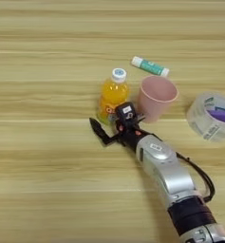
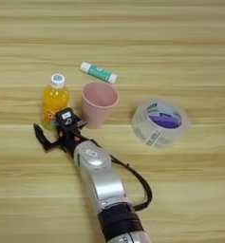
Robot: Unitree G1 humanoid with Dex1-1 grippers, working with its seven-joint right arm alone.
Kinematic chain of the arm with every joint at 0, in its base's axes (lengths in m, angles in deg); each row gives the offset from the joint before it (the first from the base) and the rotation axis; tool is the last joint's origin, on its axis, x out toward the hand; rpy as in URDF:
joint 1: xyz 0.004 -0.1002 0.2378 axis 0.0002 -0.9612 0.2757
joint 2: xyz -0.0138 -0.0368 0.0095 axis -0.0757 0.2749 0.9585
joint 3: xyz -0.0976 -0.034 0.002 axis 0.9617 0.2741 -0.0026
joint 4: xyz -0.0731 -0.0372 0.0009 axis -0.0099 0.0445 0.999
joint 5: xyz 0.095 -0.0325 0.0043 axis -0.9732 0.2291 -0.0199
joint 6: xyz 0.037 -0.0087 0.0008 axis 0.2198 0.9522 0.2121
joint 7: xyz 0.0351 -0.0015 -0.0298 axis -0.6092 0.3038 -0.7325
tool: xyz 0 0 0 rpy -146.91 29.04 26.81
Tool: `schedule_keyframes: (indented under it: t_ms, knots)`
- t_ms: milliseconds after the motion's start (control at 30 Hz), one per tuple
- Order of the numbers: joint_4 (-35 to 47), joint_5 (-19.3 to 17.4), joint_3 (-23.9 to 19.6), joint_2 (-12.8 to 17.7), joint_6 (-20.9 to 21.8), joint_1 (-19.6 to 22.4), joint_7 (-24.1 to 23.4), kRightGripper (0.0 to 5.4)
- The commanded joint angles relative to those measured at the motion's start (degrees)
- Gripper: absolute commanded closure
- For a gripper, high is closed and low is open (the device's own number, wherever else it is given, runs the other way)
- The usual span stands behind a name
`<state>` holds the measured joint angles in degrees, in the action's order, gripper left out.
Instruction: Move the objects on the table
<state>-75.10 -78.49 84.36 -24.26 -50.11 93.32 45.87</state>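
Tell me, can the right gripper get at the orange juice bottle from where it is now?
Probably yes. The right gripper sits just in front of the juice bottle with its fingers spread and nothing between them. The pink cup stands close on the bottle's right, so that side is tight.

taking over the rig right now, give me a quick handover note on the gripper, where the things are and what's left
Right gripper: open, holding nothing, at the front of the juice bottle near its base; contact can't be confirmed.
Juice bottle: upright, leftmost of the group.
Pink cup: upright and empty, just right of the bottle.
Glue stick: lying flat behind the cup.
Tape roll: apart to the right on the table.
Done: nothing is in the gripper yet.
Left: the bottle looks like the likely first pick, then the other three.
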Motion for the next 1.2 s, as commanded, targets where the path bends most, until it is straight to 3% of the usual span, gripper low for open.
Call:
schedule_keyframes:
  t_ms: [33,1200]
  knots:
    - [0.0,0.2,-0.7,-0.1,0.3,0.0,-0.7,0.04]
    - [3.8,-1.7,-3.2,-2.6,7.9,-0.2,0.8,0.04]
